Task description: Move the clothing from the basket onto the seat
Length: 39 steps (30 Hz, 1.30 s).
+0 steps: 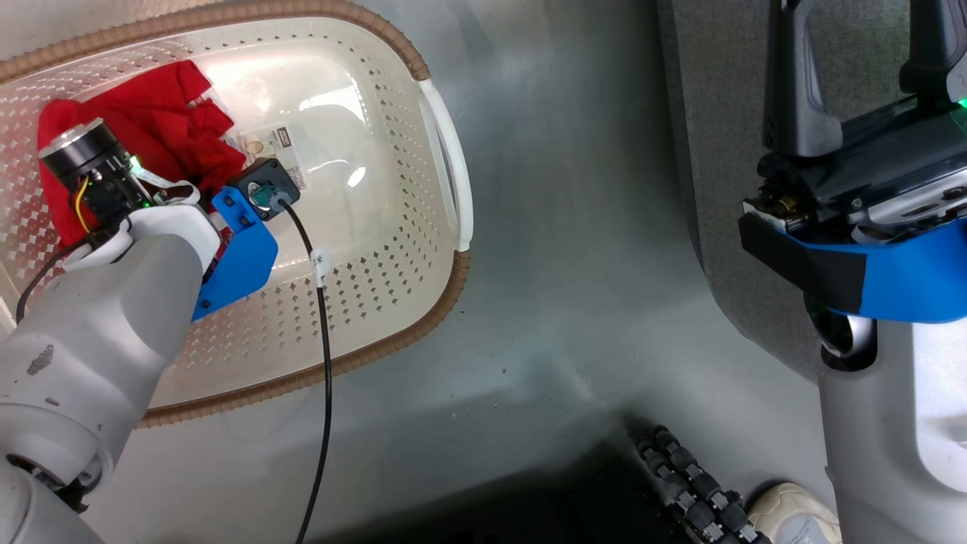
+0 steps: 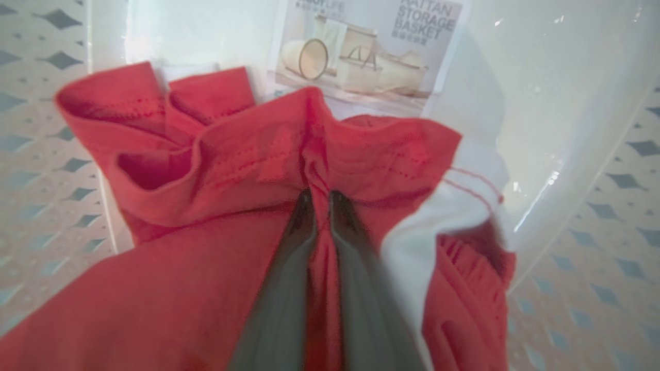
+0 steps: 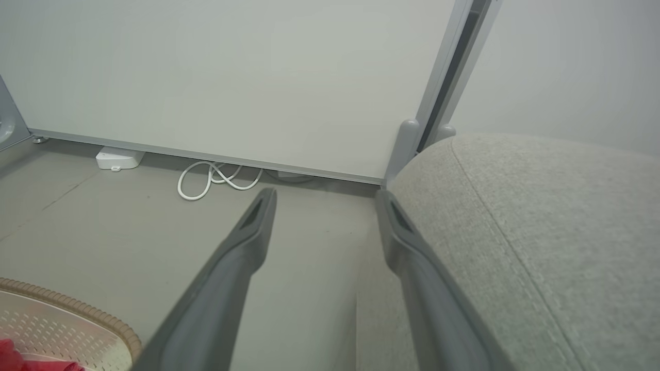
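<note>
Red clothing (image 1: 170, 121) lies bunched in the left part of the cream perforated basket (image 1: 393, 302). In the left wrist view my left gripper (image 2: 322, 198) is shut on a pinched fold of the red clothing (image 2: 216, 170), whose white band (image 2: 412, 247) shows at the right. In the head view the left wrist covers its fingers. My right gripper (image 3: 325, 198) hangs open and empty over the floor beside the grey seat (image 3: 541, 221); a corner of the basket (image 3: 77, 314) with red cloth shows below it. The seat (image 1: 718, 189) lies at the right of the head view, with the right gripper's fingers (image 1: 793, 75) over it.
A product sticker (image 2: 371, 46) lies on the basket's bottom (image 1: 347, 151). A black cable (image 1: 325, 363) trails from my left wrist across the basket rim. A white cord (image 3: 216, 178) and a small white box (image 3: 116, 157) lie by the wall. A white shoe (image 1: 793, 514) shows at the bottom right.
</note>
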### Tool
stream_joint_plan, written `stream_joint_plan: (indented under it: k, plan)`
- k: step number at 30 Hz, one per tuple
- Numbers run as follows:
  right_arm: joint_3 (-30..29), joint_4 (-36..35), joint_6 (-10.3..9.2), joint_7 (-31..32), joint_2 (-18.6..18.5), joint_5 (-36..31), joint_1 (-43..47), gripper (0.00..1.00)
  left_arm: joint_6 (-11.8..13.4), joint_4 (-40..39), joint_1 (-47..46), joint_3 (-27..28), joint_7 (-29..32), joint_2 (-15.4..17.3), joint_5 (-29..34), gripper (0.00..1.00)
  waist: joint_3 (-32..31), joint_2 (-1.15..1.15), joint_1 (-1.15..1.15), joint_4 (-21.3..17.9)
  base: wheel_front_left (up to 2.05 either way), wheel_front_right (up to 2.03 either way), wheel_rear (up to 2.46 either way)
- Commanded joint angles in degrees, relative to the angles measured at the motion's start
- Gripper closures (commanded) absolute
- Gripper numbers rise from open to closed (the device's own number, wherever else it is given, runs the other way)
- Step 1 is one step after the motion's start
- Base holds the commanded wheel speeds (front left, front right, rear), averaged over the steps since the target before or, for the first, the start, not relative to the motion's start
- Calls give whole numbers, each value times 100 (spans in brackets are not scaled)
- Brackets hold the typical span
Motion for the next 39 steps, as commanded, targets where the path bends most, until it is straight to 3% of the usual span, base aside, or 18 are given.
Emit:
stream_joint_plan:
  k: [1, 19, 39]
  plan:
    - [-4, 16, 1, -20, 11, 1, 0, 0, 14, 30, -22, -21, 42, 3, -24, 100, -21, 0, 0, 12, 0, 0, 0]
    - [-151, 146, 1, -20, -41, -114, 159, 0, 13, -233, 324, -20, -453, -623, -326, 100, -797, 0, 0, 392, 0, 0, 0]
    - [-332, 566, 1, -20, -327, -135, 764, 0, 13, -458, 896, -19, -2004, -1223, -1000, 100, -2497, 0, 0, 1012, 0, 0, 0]
